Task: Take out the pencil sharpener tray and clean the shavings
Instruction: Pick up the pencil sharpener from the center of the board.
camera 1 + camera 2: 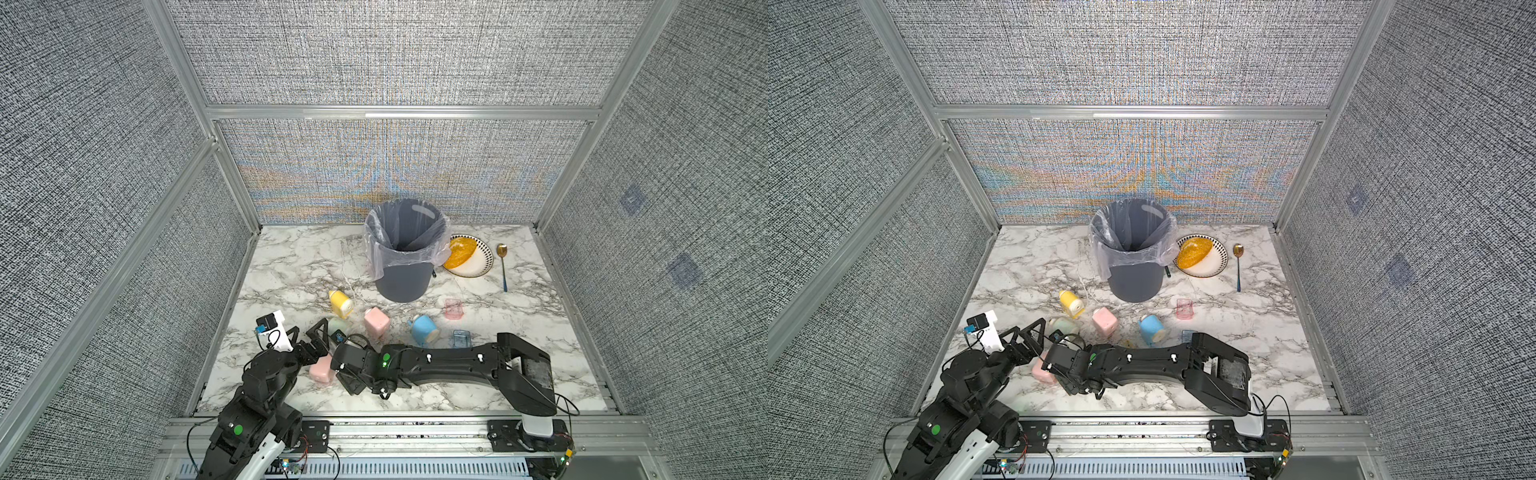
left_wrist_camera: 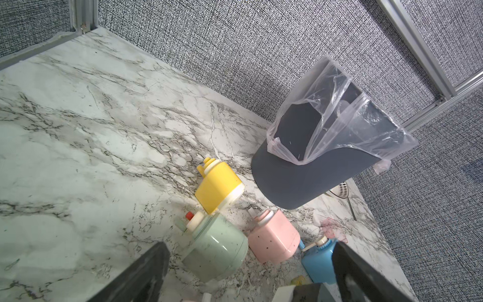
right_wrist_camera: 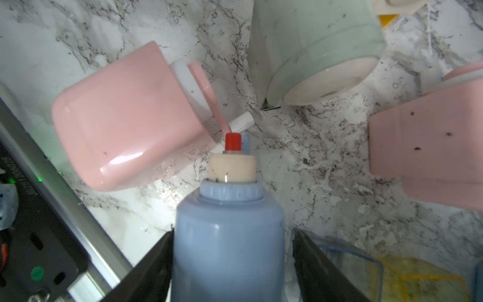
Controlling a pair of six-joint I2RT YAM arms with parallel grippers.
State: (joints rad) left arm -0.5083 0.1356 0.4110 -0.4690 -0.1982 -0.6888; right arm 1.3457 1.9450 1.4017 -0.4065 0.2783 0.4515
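In the right wrist view my right gripper (image 3: 232,235) stands open around a blue-grey pencil sharpener (image 3: 230,235) with a cream knob and red cap. One finger (image 3: 156,261) lies against it and the other stands slightly clear. Its tray is hidden. In both top views that gripper (image 1: 343,368) sits low by a lying pink sharpener (image 1: 322,371). My left gripper (image 1: 308,332) hangs open and empty just left of it (image 2: 248,274). The shavings (image 3: 311,162) lie as pale flakes on the marble.
Yellow (image 1: 340,303), green (image 2: 217,248), pink (image 1: 377,323) and blue (image 1: 424,330) sharpeners lie mid-table. Loose clear trays: pink (image 1: 453,308), blue (image 1: 461,338), yellow (image 3: 418,282). A lined grey bin (image 1: 405,249) stands at the back, with a plate (image 1: 478,262) and a spoon (image 1: 503,266) to its right.
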